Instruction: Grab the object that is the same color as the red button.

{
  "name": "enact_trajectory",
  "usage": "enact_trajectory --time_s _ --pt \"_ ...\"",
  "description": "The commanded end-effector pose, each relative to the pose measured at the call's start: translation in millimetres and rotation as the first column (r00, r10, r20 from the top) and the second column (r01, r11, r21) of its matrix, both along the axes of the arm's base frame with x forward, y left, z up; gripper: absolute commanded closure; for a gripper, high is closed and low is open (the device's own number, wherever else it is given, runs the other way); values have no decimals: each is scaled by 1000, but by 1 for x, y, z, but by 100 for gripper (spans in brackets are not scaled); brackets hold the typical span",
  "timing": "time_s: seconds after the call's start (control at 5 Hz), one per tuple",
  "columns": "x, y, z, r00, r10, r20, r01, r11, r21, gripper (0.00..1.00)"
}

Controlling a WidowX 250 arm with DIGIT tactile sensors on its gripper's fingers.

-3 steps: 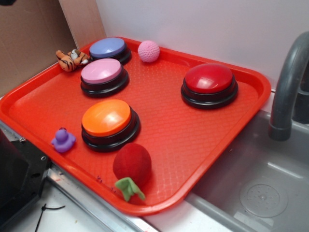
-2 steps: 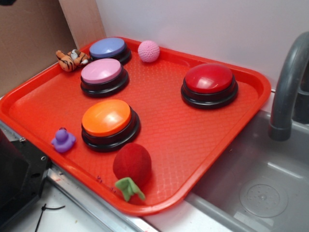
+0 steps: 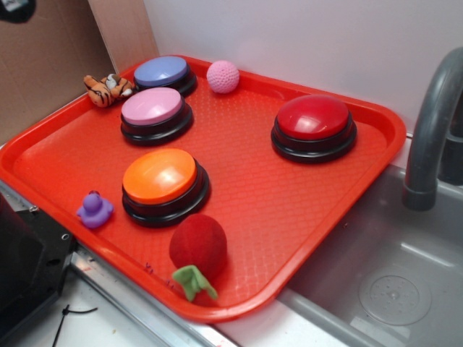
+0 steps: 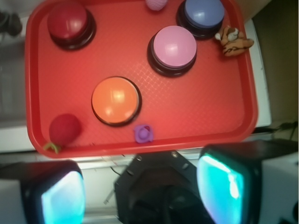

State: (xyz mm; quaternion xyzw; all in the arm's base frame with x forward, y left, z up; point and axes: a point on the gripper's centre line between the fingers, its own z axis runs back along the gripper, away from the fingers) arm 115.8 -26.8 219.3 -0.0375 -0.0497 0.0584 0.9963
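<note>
The object, a fuzzy dark red plush ball with a green leaf, lies near the front rim of the red tray. In the wrist view this ball sits at the tray's lower left corner. The red button stands on a black base at the tray's far right, and the wrist view shows it at top left. My gripper hangs high above the tray's near edge, over the black robot base. It is open, nothing between its teal pads.
On the tray also stand an orange button, a pink button and a blue button. A pink knitted ball, a toy tiger and a purple duck lie around them. A grey faucet and sink are to the right.
A dark part at the top left corner of the exterior view has come a little further into the picture. Nothing on the tray has moved.
</note>
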Motion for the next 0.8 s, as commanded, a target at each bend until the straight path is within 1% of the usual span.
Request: enact_trajectory --time_s 0.0,0.2,0.4,0.6 --pt "10 -27 -31 983 182 31 -177 978 -111 0" --pt "11 -40 -45 942 335 32 -325 932 -162 0" --pt "11 -64 -62 902 430 34 -412 882 -229 0" --pt "16 -80 -79 875 483 25 -459 845 -274 0"
